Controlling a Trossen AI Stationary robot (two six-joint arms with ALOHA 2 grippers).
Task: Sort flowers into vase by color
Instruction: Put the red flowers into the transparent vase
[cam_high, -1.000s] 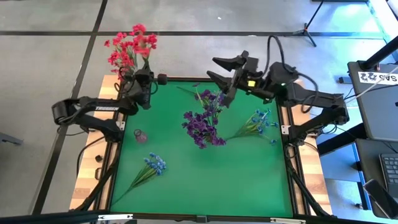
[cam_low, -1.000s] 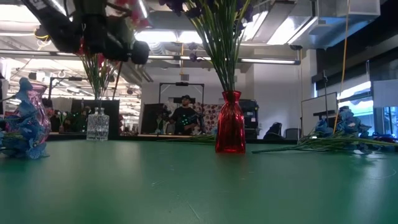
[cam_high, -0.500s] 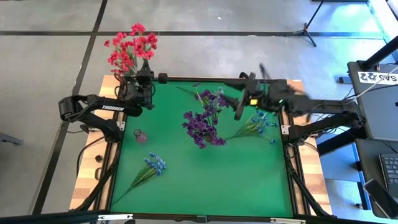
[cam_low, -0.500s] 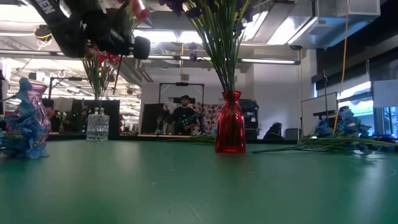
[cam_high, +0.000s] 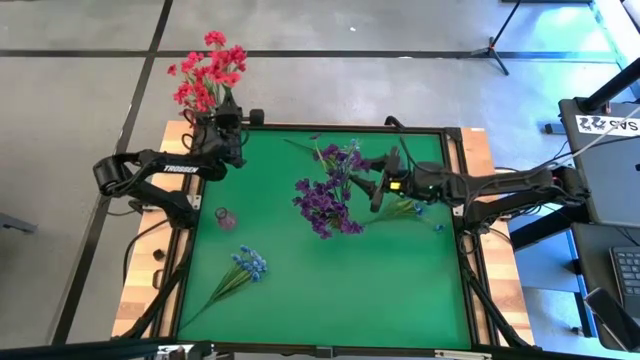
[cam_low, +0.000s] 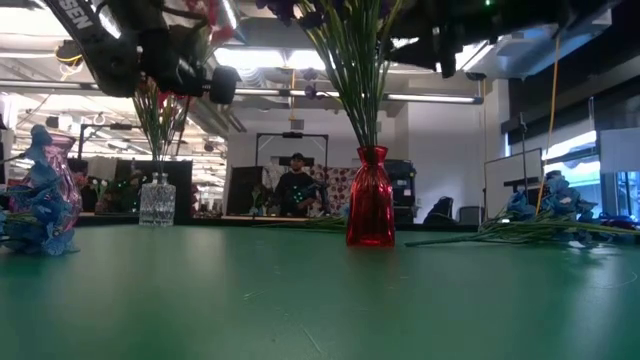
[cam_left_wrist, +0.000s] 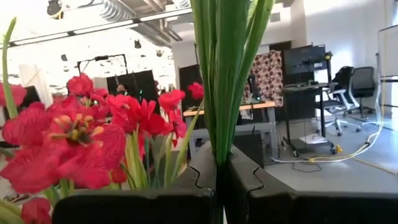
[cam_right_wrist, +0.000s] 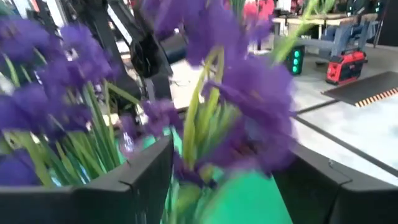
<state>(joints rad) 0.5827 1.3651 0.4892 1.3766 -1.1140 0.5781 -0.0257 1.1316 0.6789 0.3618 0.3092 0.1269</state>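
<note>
Red-pink flowers (cam_high: 210, 70) stand over the table's far left corner, above a clear vase (cam_low: 157, 200). My left gripper (cam_high: 230, 128) is shut on their green stems. Dark purple flowers (cam_high: 328, 195) fill a red vase (cam_low: 371, 210) at the table's middle. My right gripper (cam_right_wrist: 230, 186) is open beside them, with purple blossoms (cam_right_wrist: 249, 93) between its fingers. One light blue sprig (cam_high: 415, 205) lies partly under the right arm. Another light blue sprig (cam_high: 245, 265) lies near the left edge. My left gripper pinches a bunch of green stems (cam_left_wrist: 219, 146) between its two fingers, well below the red blossoms (cam_left_wrist: 81, 134). The fingers lie level, pointing toward the far edge, across the upright stems. The gripper hides the stems' lower ends. My right gripper: whether its fingers touch the purple blossoms, I cannot tell.
A small pink vase (cam_high: 225, 217) stands near the left edge, with the blue sprig in front of it in the low view (cam_low: 30, 215). Bare green mat (cam_high: 350, 290) covers the near half. People and furniture show beyond the far edge.
My right arm has swung down from above the far edge and stretched toward the table's middle. Its open gripper now is high above the table, beside the purple flowers. My left gripper has shifted slightly toward the far edge, carrying the red flowers with it.
</note>
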